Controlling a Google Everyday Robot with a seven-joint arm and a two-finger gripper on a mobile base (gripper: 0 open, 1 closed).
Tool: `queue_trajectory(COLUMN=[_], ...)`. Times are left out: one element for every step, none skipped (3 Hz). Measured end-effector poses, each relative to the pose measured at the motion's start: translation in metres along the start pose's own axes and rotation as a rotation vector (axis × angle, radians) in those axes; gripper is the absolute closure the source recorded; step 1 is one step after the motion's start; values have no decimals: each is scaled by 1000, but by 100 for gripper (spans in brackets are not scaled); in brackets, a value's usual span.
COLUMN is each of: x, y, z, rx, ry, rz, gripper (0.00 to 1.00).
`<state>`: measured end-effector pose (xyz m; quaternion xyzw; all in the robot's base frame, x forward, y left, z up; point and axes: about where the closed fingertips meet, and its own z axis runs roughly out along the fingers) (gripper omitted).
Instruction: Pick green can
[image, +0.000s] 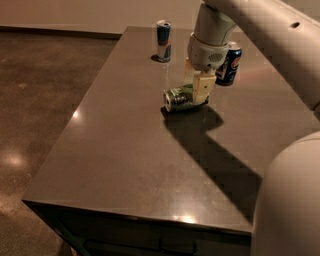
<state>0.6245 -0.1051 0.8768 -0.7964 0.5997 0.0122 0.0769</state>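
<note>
The green can (178, 99) lies on its side on the dark table (125, 150), its silver top facing the front left. My gripper (196, 83) points down over the can's right end. It is open, with one finger (203, 88) on the can's near side and the other on its far side. The can rests on the table. My near finger hides part of the can.
A slim blue-and-silver can (163, 34) stands at the table's far edge. A dark blue can with a red-white logo (229, 64) stands just behind and right of my gripper. My arm's shadow runs to the front right. The table's left edge drops to the floor.
</note>
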Motion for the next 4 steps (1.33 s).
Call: queue_trajectory(x=[4,5,-12,-14], y=[10,15,6,0], z=[-31,-58,-97,-96], rx=[34,70,176,193], ry=[-47,-93,-166,-169], rz=[25,38,12,11], gripper=[100,100,100,100])
